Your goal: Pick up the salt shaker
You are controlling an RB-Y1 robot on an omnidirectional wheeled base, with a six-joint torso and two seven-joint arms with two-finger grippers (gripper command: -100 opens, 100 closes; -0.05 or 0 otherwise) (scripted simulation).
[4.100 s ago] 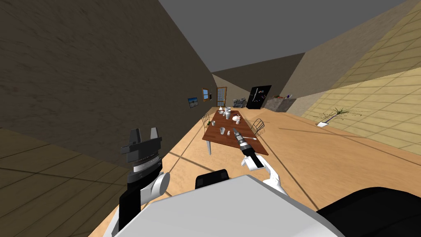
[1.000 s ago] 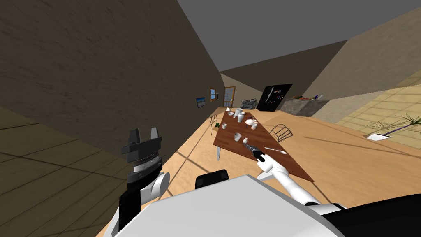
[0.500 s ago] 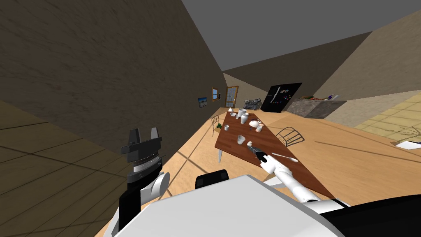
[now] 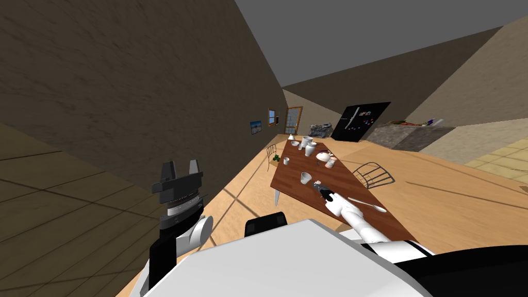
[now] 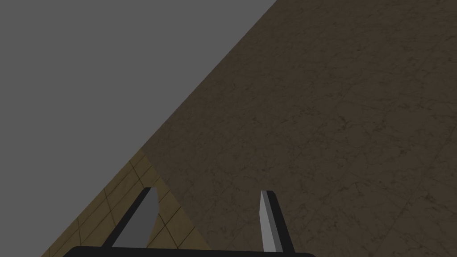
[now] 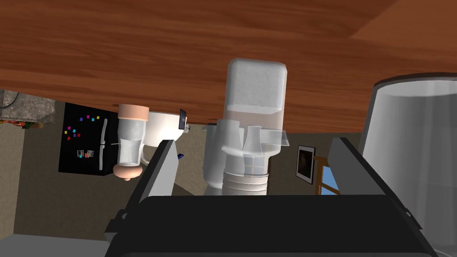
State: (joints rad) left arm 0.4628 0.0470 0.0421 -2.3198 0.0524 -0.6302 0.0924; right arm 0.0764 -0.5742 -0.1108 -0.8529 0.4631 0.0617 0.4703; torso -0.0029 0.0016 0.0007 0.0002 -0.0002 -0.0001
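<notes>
Your right gripper (image 6: 253, 143): fingers spread wide, holding nothing. Shaker (image 6: 255, 111) sits between the fingers, clear of both. Shaker upright on table (image 6: 134, 44): long axis square to tabletop, base down, ribbed cap end pointing away from the wood. Cup (image 6: 415, 147) just beside the shaker. Your left gripper (image 5: 209, 191): fingers apart, empty, raised by wall.

The desk (image 6: 134, 44) is reddish-brown with a streaked wood grain. The salt shaker (image 6: 255, 98) is translucent white with a frosted pale top. The grinder (image 6: 129, 143) has 2 peach ends and a clear middle. The fridge (image 6: 85, 138) is black, dotted with small multicoloured magnets. The floor (image 4: 242, 185) is light tan.
</notes>
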